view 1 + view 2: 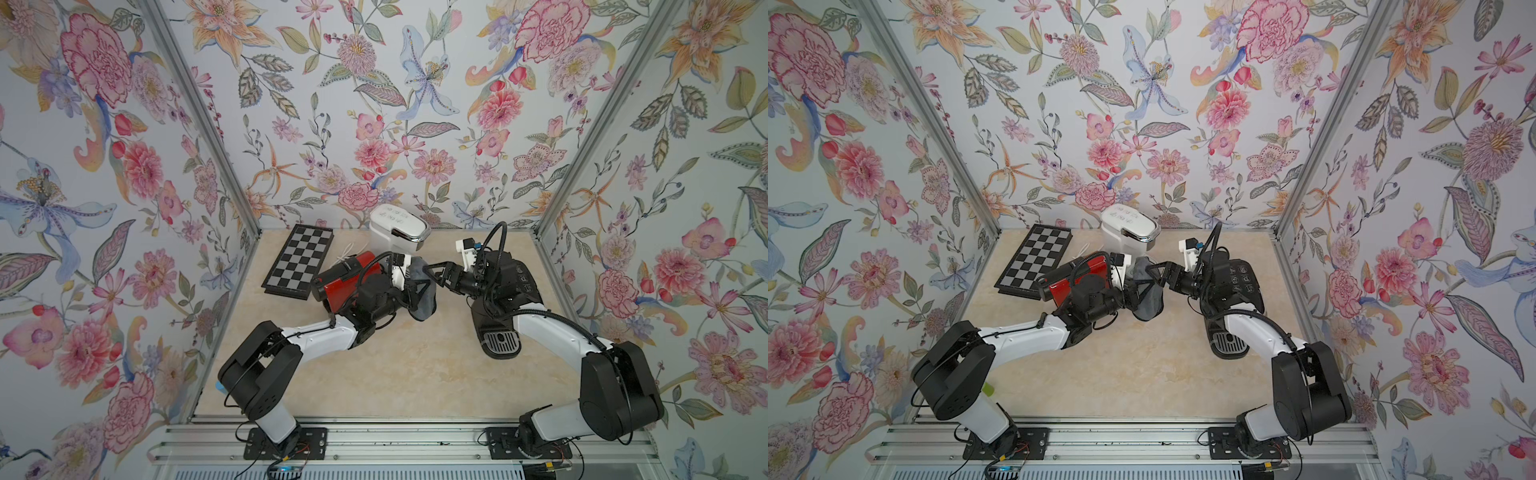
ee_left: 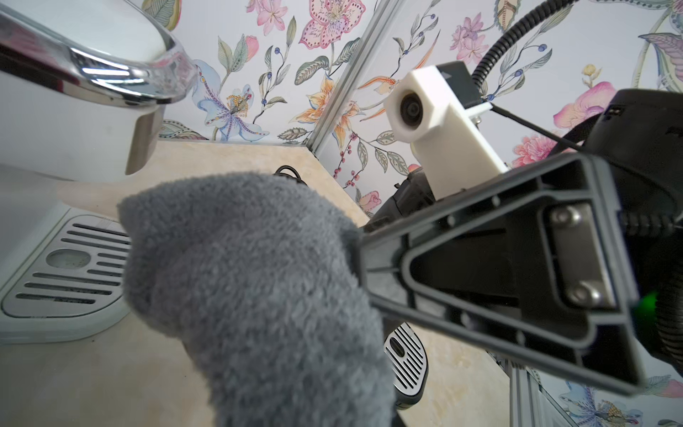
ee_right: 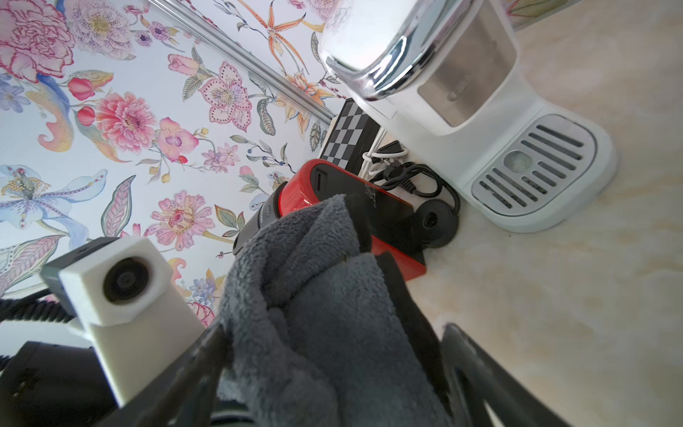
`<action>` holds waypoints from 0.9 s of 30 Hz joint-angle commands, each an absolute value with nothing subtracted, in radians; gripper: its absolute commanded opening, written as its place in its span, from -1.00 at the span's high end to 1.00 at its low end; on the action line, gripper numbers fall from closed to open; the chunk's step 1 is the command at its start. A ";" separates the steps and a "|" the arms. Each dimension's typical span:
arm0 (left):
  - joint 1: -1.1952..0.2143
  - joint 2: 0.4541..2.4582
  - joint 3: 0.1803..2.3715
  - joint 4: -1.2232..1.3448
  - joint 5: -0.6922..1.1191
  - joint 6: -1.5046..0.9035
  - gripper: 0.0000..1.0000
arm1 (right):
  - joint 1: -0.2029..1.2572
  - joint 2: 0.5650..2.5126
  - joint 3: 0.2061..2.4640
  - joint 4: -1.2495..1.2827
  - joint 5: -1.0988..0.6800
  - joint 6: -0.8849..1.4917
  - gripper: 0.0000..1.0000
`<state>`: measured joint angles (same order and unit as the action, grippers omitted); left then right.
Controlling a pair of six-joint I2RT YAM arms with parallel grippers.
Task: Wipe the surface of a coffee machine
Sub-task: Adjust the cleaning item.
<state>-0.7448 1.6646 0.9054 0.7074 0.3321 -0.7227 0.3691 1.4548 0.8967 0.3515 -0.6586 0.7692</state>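
Found the grey cloth [image 1: 426, 311] bunched up and lifted off the table [image 1: 395, 374], just in front of the white coffee machine [image 1: 399, 228], pinched in the closed left gripper [image 1: 417, 291]. Saw the right gripper [image 3: 334, 329] at the same spot in front of the white machine, jaws spread wide to either side of the hanging cloth and squeezing nothing. Noted two more machines: a red coffee machine [image 1: 353, 278] in front of the white one and to its left, and a black coffee machine [image 1: 519, 278] in front and to its right, under the right arm. Noted also a chessboard [image 1: 299, 259] to the left of the white machine and a tangle of cables [image 3: 403, 177] at its foot. Could not tell the intended machine among the three. Could not make out the cloth pressed flat on any shell; close beside the red machine, contact unclear. Judged the task barely begun: cloth up and in hand, no surface visibly wiped. Left to do, by this reading: bringing the cloth onto one machine's top and sides, rubbing across them, then setting the cloth down.
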 commanded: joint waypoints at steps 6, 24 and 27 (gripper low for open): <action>-0.736 1.713 0.947 0.745 0.407 -0.730 0.82 | 0.415 1.500 0.924 0.428 -0.744 0.811 -0.76; -0.681 1.595 0.957 0.519 0.237 -0.643 -0.34 | 0.373 1.488 1.027 0.188 -0.510 0.651 0.97; -0.644 1.574 1.011 0.374 0.143 -0.617 -0.37 | 0.365 1.509 1.099 0.089 -0.359 0.574 0.99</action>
